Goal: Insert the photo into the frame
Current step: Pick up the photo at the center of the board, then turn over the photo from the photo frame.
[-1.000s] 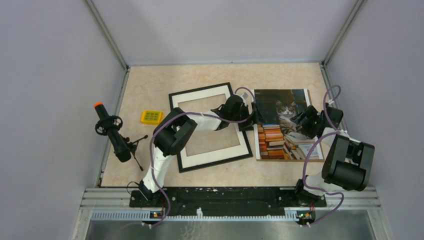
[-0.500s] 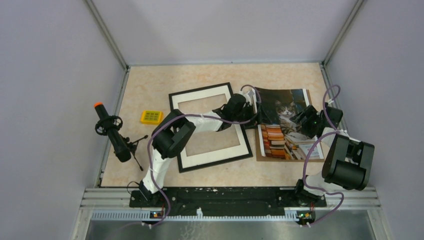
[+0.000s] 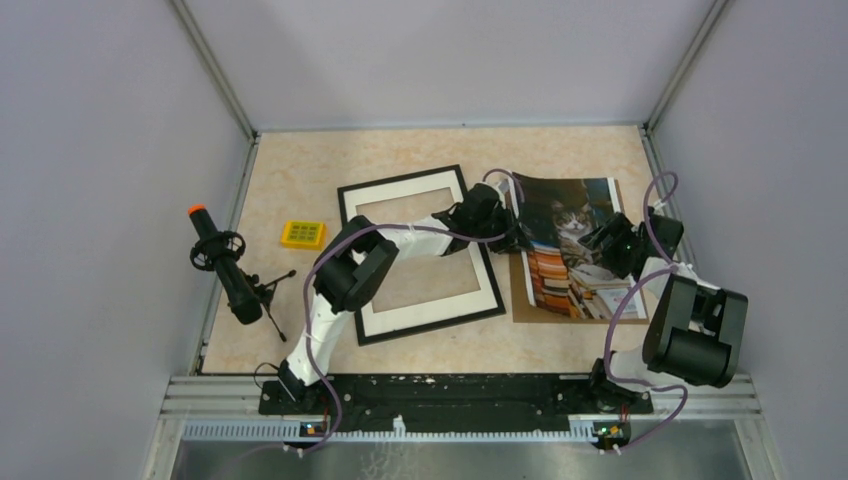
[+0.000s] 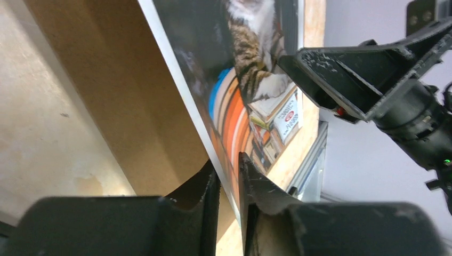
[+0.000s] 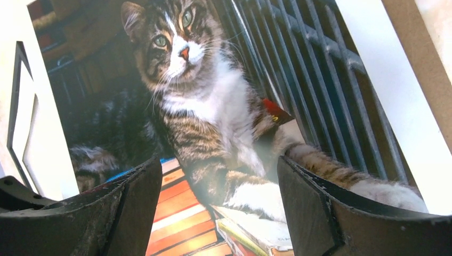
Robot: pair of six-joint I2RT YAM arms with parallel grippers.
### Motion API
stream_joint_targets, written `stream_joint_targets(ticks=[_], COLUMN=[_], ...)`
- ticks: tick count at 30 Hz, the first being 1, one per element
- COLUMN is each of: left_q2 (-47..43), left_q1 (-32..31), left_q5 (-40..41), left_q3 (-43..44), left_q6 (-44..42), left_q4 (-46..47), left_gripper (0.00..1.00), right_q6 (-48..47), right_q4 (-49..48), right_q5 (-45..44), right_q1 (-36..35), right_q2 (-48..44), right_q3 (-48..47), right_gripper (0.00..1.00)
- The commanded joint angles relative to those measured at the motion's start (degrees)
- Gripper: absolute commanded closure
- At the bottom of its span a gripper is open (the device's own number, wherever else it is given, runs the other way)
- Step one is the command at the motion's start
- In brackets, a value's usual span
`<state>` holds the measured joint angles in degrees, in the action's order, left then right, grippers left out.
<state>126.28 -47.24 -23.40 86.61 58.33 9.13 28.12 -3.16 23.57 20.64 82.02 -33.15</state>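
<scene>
The photo [image 3: 570,250], a cat print with a white border, lies right of centre on a brown cardboard sheet [image 3: 545,308]. Its left edge is raised and curled off the sheet. My left gripper [image 3: 512,232] reaches across the frame and is shut on that left edge. In the left wrist view its jaws [image 4: 228,165] pinch the thin print [image 4: 240,69] above the cardboard [image 4: 122,96]. The frame [image 3: 430,312], black with a white mat, lies flat just left of the photo. My right gripper [image 3: 598,240] stands open over the photo's right half, with the cat picture [image 5: 202,106] between its fingers [image 5: 218,170].
A small yellow block [image 3: 302,234] lies left of the frame. A black tripod device with an orange tip [image 3: 225,265] stands at the left table edge. Grey walls enclose the table on three sides.
My left gripper has closed on the photo's left edge and raised it, which bared brown cardboard beneath. The right arm has stayed where it was.
</scene>
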Motion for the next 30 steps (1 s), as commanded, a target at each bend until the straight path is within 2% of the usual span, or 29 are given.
stream_joint_targets(ticks=[1, 5, 11, 14, 16, 18, 20, 23, 26, 30], left_q2=[1.52, 1.32, -4.53, -9.28, -13.43, -17.37, -22.03, -30.44, -38.99, -45.77], left_q1=[0.26, 0.8, 4.79, 7.02, 8.8, 10.3, 10.58, 10.55, 10.53, 10.41], left_q5=[1.9, 1.05, -2.85, -4.58, -4.91, -1.28, 6.43, 16.41, 28.08, 46.29], left_q3=[4.63, 8.13, 9.61, 9.84, 11.68, 14.63, 18.25, 20.24, 22.39, 29.8], left_q6=[-2.73, -5.41, -9.42, -13.46, -16.9, -22.59, -28.5, -34.49, -37.07, -36.81], left_q4=[-4.92, -9.69, -17.55, -22.34, -28.82, -38.21, -49.32, -60.17, -68.36, -80.27], left_gripper=[0.83, 1.0, 1.0, 1.0, 1.0, 1.0, 1.0, 1.0, 1.0, 1.0], right_q6=[-2.04, -4.12, -6.86, -6.96, -6.75, -6.56, -6.19, -5.78, -5.56, -5.03], right_q4=[7.9, 11.75, 19.23, 22.97, 24.67, 25.81, 26.26, 26.34, 25.16, 23.19], right_q5=[-4.46, -8.76, -20.48, -21.22, -19.82, -18.53, -17.71, -15.36, -14.09, -12.41], right_q1=[-1.31, -4.03, -18.07, -22.2, -22.73, -22.75, -22.82, -22.92, -23.55, -24.56], right_q2=[-2.48, -7.39, -18.54, -21.03, -22.15, -23.2, -23.87, -23.62, -22.53, -20.0], right_q3=[1.99, -0.38, -5.93, -10.65, -12.99, -14.42, -15.23, -16.2, -16.59, -16.56], right_gripper=[0.21, 0.17, 0.09, 0.09, 0.09, 0.09, 0.09, 0.09, 0.09, 0.09])
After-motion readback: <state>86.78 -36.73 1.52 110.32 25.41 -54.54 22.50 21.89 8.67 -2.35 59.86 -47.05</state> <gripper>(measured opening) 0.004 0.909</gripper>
